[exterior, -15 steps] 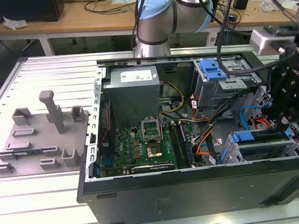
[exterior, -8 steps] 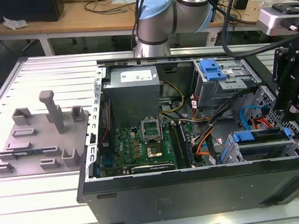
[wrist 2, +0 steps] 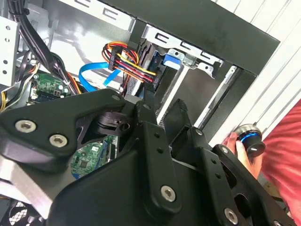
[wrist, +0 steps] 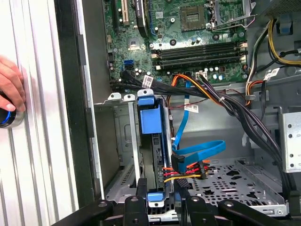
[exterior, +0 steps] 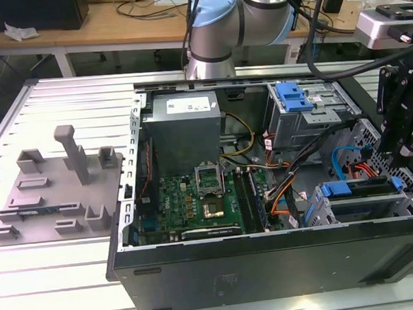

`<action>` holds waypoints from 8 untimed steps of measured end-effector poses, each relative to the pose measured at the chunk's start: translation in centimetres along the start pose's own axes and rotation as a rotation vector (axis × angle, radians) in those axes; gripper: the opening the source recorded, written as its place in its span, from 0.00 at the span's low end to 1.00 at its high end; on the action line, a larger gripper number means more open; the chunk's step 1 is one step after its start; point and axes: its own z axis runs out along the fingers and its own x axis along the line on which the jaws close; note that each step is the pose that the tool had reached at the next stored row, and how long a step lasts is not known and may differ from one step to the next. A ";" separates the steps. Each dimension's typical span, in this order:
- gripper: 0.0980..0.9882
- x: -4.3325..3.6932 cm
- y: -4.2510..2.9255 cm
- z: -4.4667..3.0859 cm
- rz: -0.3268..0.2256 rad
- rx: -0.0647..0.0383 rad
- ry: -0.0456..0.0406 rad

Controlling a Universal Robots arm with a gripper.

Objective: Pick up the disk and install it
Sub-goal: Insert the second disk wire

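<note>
The disk (exterior: 355, 188) stands on edge in a slot of the metal drive cage (exterior: 409, 208) at the case's corner, on the exterior view's right. Its blue plastic frame (wrist: 150, 120) faces up between the cage walls, and its blue end tab (wrist 2: 170, 59) sits by the red-yellow power cable. My black gripper (exterior: 399, 157) hangs just above the cage. In the first wrist view my gripper (wrist: 161, 198) straddles the disk's near end, fingers (wrist: 140, 205) apart on either side. The second wrist view shows a gap between the gripper's (wrist 2: 162, 107) two fingers, so it is open.
The open computer case (exterior: 271, 264) lies on a slatted metal table. A grey plastic tray (exterior: 53, 197) with upright posts sits on the exterior view's left. Blue data cable (wrist: 200, 150) and bundled wires (wrist: 225, 101) run beside the cage. A person's hand (wrist: 10, 87) rests on a blue-ringed knob outside the case.
</note>
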 end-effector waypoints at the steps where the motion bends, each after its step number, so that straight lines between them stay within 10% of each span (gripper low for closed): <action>1: 0.30 0.00 0.00 0.00 0.000 0.000 0.0000; 5: 0.30 -0.10 0.01 0.00 0.000 0.001 0.0017; 7: 0.30 -1.31 0.12 -0.17 -0.001 0.004 0.0371; 8: 0.30 -2.19 0.19 -0.29 -0.002 0.005 0.0692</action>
